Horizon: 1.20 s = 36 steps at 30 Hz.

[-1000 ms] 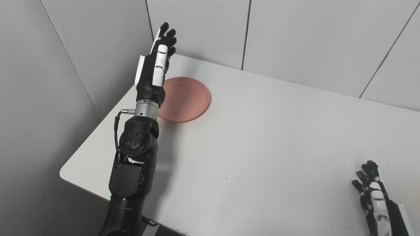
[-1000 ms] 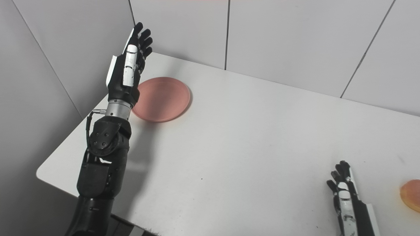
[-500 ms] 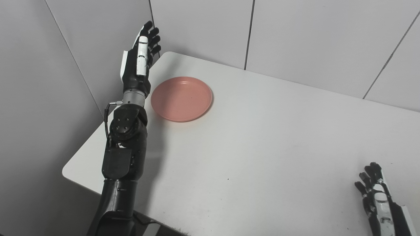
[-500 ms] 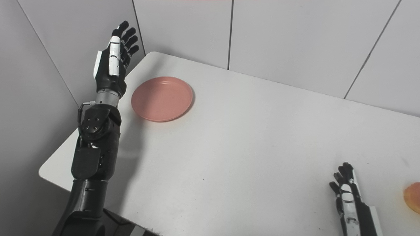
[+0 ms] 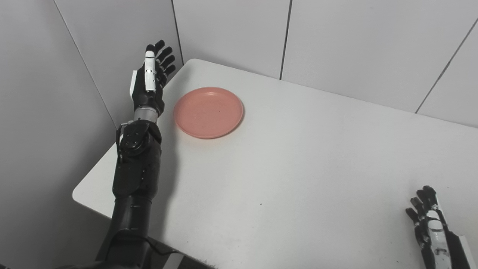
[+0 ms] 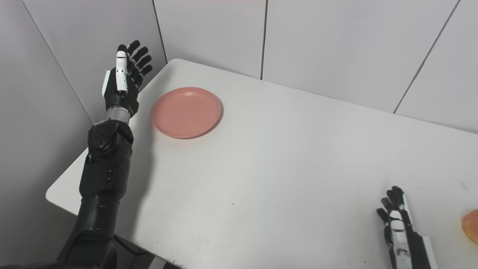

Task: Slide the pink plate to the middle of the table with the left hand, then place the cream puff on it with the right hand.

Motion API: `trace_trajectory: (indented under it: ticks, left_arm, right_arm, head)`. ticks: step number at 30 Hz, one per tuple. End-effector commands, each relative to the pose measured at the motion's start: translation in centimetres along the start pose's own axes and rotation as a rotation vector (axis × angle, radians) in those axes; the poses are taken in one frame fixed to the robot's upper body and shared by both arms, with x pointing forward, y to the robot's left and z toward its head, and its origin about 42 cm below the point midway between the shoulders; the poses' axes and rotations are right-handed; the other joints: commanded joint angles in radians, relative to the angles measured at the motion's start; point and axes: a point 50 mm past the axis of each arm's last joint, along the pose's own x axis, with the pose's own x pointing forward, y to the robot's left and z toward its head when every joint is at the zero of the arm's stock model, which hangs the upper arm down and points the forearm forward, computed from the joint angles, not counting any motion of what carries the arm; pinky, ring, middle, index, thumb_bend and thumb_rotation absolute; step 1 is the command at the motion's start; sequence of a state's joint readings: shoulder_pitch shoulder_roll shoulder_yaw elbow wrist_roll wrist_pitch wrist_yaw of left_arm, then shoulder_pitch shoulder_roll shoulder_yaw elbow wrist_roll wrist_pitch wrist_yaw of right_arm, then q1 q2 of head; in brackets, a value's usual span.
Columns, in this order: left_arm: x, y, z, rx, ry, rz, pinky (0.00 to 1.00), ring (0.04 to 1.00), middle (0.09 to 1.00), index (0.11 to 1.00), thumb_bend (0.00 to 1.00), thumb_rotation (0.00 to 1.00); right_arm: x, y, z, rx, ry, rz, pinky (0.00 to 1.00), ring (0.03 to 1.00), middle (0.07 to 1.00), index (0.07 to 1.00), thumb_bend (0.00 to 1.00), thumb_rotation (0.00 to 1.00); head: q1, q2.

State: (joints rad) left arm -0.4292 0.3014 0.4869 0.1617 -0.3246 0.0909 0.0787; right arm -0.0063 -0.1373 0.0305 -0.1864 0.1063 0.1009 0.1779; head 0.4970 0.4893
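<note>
Pink plate (image 5: 208, 112) sits near the far left corner of the white worktop (image 5: 298, 168), not yet slid to the middle. Left robot hand (image 5: 149, 82) hovers just beside it, fingers spread, holding nothing. Right robot hand (image 6: 397, 224) rests open and empty near the cream puff (image 6: 471, 226) at the right edge. Nothing blocks the path; both steps remain.

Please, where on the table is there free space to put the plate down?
The wide middle of the white table, between the round pink plate and the black right hand, is bare. The left hand, open, borders the plate at the far left corner; the orange cream puff sits at the right edge.
</note>
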Motion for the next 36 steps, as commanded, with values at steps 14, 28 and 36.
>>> trace_trajectory:
  ticks: [14,28,36]
  left_arm:
    - [2.0,2.2,1.1,-0.033,-0.048,0.032,0.86,0.854,0.850,0.838,0.38,1.00]
    - [2.1,3.6,-2.0,-0.054,0.041,0.043,0.87,0.876,0.869,0.848,0.39,1.00]
    - [2.1,4.0,-3.8,-0.038,0.090,0.033,0.87,0.865,0.859,0.846,0.37,1.00]
  right_arm:
    - [-0.5,-0.5,-0.4,0.012,0.037,-0.005,1.00,1.000,1.000,1.000,0.00,1.00]
    - [-0.7,-0.4,0.0,-0.001,0.041,-0.008,1.00,1.000,1.000,1.000,0.00,1.00]
    - [-0.8,-0.4,0.1,0.001,0.046,-0.009,1.00,1.000,1.000,1.000,0.00,1.00]
  head:
    - [0.005,0.001]
    - [0.001,0.011]
    - [0.000,0.017]
